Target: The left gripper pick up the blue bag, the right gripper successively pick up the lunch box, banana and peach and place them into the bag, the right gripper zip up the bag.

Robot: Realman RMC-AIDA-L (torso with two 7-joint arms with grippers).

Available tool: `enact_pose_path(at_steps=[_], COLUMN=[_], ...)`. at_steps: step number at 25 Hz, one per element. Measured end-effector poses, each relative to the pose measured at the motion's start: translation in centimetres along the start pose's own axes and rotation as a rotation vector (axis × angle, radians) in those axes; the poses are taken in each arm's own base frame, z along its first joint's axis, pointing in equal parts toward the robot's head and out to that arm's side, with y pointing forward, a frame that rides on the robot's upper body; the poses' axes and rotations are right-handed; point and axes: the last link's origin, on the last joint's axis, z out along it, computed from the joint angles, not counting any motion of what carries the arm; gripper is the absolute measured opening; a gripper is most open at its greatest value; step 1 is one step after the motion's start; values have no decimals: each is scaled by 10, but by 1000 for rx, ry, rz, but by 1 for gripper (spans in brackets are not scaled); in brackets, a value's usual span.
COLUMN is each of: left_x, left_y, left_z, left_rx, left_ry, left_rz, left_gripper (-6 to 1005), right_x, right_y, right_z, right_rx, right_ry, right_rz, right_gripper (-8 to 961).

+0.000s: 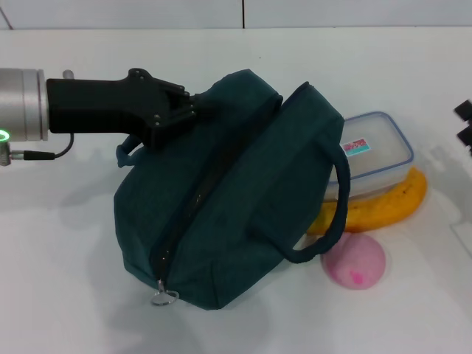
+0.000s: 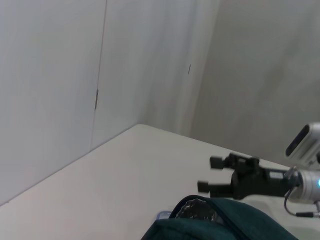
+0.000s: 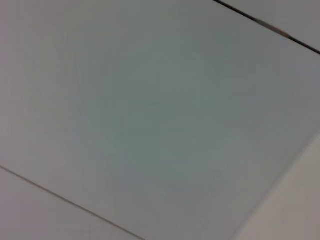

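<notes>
Lying nearest at 6 o'clock, zipper ring pull point(image 1: 164, 297) of the blue bag point(image 1: 228, 199), peach point(image 1: 355, 262) at 4 o'clock, banana point(image 1: 383, 206) and lunch box point(image 1: 376, 151) behind, left gripper point(image 1: 190, 110) clamped on bag's far end at 10 o'clock, right gripper point(image 1: 466, 122) at 3 o'clock edge, fingers apart.

Bright, even light; soft shadows beside the blue bag point(image 1: 221, 199); right wrist view blurred.

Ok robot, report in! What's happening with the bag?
Left gripper at blue bag's far end. Right gripper at table edge. Zipper looks open. Lunch box, banana, peach outside.
</notes>
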Motion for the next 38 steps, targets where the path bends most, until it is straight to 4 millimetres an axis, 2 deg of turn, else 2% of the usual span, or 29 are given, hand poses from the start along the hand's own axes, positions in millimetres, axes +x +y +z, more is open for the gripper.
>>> enact_pose_path(at_steps=[11,26,38], left_x=[-2,-3,-7], left_y=[1,2,2], left_z=[3,3,1], left_rx=[-16,-15,-12], left_ry=[38,36,30], left_rz=[-3,20,28], left_gripper=[55,55,55], right_x=[15,28,29], right_y=[-3,11,13], right_z=[25,56,61], right_rx=[75,67,66], right_ry=[119,159,162], right_rz=[111,246,246], right_gripper=[770,756,745])
